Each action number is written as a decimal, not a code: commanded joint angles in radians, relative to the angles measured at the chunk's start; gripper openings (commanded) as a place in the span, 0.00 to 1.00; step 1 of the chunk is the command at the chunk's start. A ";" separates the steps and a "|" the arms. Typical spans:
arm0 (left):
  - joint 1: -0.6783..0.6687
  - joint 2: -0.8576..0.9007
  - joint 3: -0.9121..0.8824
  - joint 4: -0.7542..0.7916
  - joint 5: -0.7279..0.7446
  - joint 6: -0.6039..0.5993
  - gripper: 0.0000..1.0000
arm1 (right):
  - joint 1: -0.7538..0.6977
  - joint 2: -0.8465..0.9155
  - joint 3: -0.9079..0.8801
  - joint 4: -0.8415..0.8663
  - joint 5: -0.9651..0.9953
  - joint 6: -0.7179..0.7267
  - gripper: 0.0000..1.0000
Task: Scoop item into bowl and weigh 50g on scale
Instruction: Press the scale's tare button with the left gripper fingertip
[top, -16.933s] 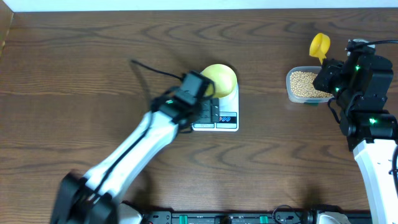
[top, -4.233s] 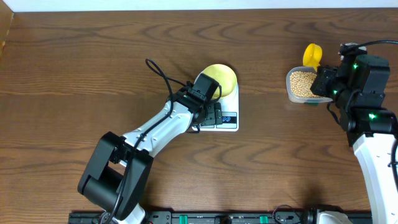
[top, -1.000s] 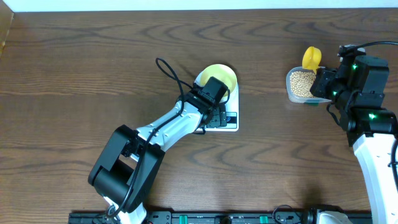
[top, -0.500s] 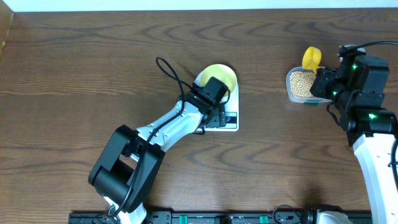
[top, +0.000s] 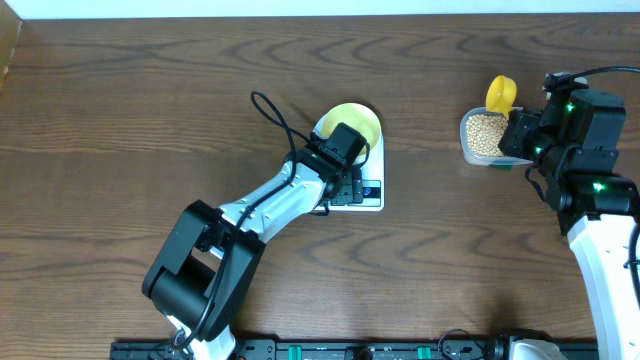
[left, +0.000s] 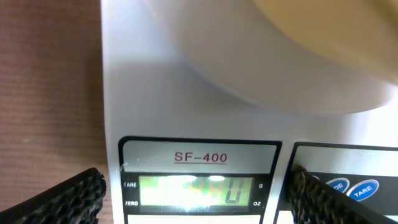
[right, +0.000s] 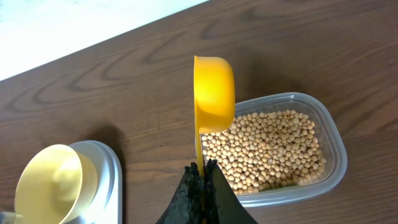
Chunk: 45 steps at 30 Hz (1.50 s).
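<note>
Counting over the counter (top: 150, 120), one white scale (top: 372, 196), one pale yellow bowl (top: 352, 118), one clear tub (top: 466, 143), one yellow scoop (top: 500, 93) and two end effectors are found, with beans (top: 486, 132) too many to number. The bowl is set on the scale's platform, at the 12 o'clock end of the scale, and nothing is seen inside it from the right wrist view. The beans are all held in the tub, well apart from the scale at its 3 o'clock. The left end effector (left: 198, 198) is spread wide, its two black fingers (left: 84, 198) placed to either side of the scale's display (left: 196, 191) at the 6 o'clock end; whether the scale is touched cannot be told. A "0" is shown on the display, and two blue buttons (left: 352, 188) are seen at its 3 o'clock. The right end effector (right: 201, 180) is closed tight on the scoop's handle, the scoop being held on edge with its cup over the tub's rim at 12 o'clock.
</note>
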 joint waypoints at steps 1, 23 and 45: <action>0.006 0.071 -0.038 0.015 0.051 0.073 0.96 | -0.004 0.000 0.011 -0.002 -0.006 -0.002 0.01; 0.006 0.087 -0.040 0.037 -0.037 0.068 0.96 | -0.004 0.000 0.011 -0.012 -0.006 -0.002 0.01; 0.008 0.096 -0.045 0.060 -0.108 0.069 0.96 | -0.004 0.000 0.011 -0.019 -0.006 -0.002 0.01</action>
